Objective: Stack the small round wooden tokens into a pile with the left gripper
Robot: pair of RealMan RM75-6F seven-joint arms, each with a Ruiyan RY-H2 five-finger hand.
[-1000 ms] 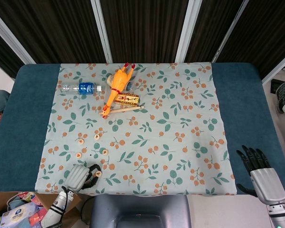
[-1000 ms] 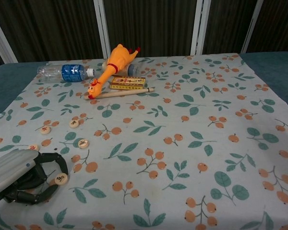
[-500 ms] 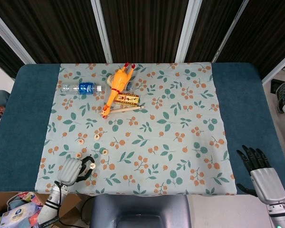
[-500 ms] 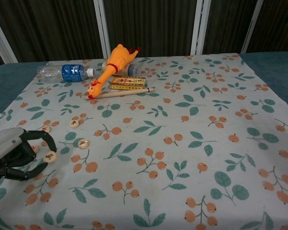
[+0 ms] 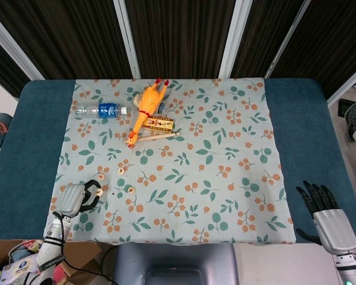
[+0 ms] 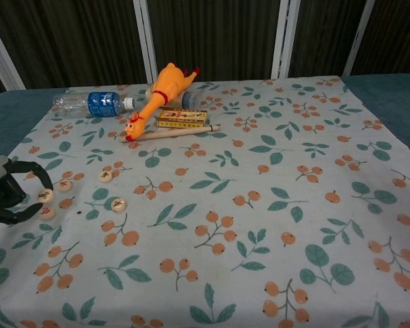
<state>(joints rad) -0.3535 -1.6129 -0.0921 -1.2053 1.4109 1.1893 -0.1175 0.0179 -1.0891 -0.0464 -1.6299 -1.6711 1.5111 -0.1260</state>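
Note:
Several small round wooden tokens lie on the floral cloth (image 5: 225, 136) at the front left: one (image 6: 105, 175), one (image 6: 65, 185), one (image 6: 119, 204) and one (image 6: 46, 212) nearest the cloth's left edge. My left hand (image 6: 5, 193) pinches a further token (image 6: 46, 196) at its fingertips, just above that last token; whether the two touch I cannot tell. In the head view the left hand (image 5: 75, 199) sits at the cloth's front-left corner. My right hand (image 5: 325, 214) rests open past the cloth's front-right corner, holding nothing.
At the back left lie an orange rubber chicken (image 5: 147, 105), a water bottle (image 5: 102, 110), a small yellow box (image 5: 158, 124) and a wooden stick (image 5: 157, 136). Blue table surface (image 5: 320, 130) flanks the cloth. Packages (image 5: 18, 270) sit below the table's front-left corner.
My left hand has carried its token left and away from the front edge, ending over the token near the cloth's left side. The right hand has not moved.

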